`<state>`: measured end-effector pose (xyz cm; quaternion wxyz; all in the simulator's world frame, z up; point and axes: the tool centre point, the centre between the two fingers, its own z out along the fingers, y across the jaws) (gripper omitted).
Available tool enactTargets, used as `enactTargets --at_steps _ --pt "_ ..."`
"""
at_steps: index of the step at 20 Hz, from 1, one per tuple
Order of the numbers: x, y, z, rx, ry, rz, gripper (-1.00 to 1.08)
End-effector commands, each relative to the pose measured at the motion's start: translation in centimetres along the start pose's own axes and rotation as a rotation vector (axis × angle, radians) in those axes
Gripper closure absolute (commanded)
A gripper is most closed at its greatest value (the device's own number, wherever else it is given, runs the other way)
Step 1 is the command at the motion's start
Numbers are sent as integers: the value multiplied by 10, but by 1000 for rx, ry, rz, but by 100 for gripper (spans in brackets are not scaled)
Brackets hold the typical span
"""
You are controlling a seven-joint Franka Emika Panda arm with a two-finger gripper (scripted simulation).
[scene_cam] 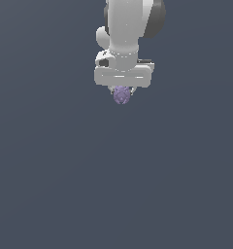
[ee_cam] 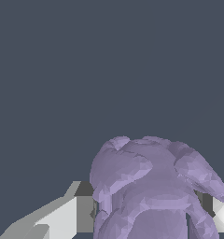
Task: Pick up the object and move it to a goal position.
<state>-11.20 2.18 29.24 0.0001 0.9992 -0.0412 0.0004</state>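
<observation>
The object (scene_cam: 121, 95) is a small, pale purple, roundish lump with a bumpy, faceted surface. It sits pinched between the two fingers (ee_cam: 67, 217) of the white hand (scene_cam: 122, 91), its lower part poking out beneath them, high and central in the exterior view.

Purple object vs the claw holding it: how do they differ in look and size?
Colour: the object is pale purple; the claw is white and grey.
Surface: the object is lumpy and faceted, clearest in the wrist view; the claw has smooth, flat-sided parts.
Size: the object is much narrower than the claw's body above it.
Shared: both sit together against the plain dark grey background, the object between the fingers.
</observation>
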Motion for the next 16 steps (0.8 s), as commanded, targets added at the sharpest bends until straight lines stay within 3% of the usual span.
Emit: enactTargets --at_steps 1,16 --pt "-8 1 -13 0 -1 0 108" --pt "-20 3 -34 0 -1 0 108"
